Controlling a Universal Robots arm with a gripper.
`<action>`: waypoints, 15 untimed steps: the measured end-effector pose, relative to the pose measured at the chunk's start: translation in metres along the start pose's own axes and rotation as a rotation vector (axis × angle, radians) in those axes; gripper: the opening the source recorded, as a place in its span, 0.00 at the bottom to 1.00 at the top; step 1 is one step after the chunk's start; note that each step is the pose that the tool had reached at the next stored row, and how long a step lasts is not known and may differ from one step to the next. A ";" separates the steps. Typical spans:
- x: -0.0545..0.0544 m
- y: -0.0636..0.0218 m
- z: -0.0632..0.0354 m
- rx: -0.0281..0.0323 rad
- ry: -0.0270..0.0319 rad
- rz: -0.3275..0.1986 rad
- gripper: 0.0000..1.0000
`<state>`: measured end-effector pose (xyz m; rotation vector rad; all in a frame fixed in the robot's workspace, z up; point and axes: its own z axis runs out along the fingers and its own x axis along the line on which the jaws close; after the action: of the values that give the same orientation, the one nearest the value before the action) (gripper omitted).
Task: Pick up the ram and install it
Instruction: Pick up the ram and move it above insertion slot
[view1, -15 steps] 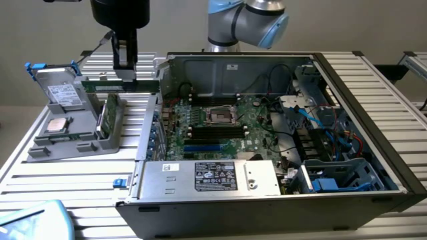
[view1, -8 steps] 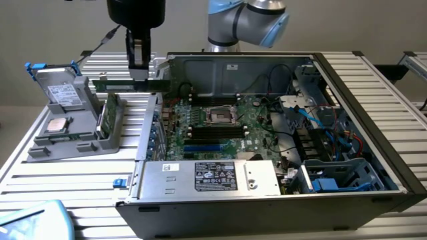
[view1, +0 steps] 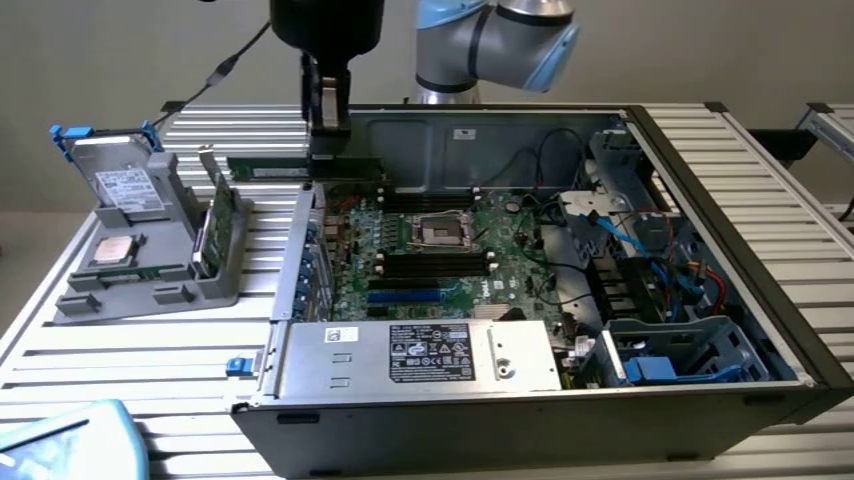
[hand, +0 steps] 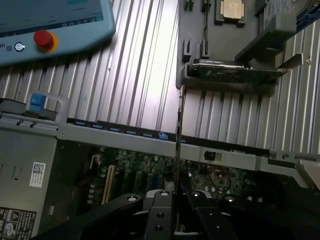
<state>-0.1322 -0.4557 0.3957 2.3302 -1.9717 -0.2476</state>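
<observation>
Black fingers (hand: 160, 206) of the hand (hand: 176, 197) sit closest to the lens, clamped on the upper edge of the ram (hand: 178, 140). The ram is seen edge-on from the wrist, hanging straight below the hand. In the exterior view it is held level in the air, over the side wall of the open computer case (view1: 747, 255). The motherboard (view1: 454, 250) lies beneath the hand, inside the case. Outside that wall, a gray holder (view1: 134, 275) carrying a green card (view1: 220, 225) stands on the ribbed tabletop (view1: 134, 345).
</observation>
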 end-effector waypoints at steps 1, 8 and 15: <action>0.001 -0.0044 -0.0009 0.0005 -0.0038 -0.001 0.14; 0.005 -0.0297 -0.0053 0.0121 -0.0502 -0.009 0.14; 0.007 -0.0402 -0.0072 0.0277 -0.0827 -0.013 0.14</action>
<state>-0.0908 -0.4560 0.3957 2.3880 -2.0096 -0.3248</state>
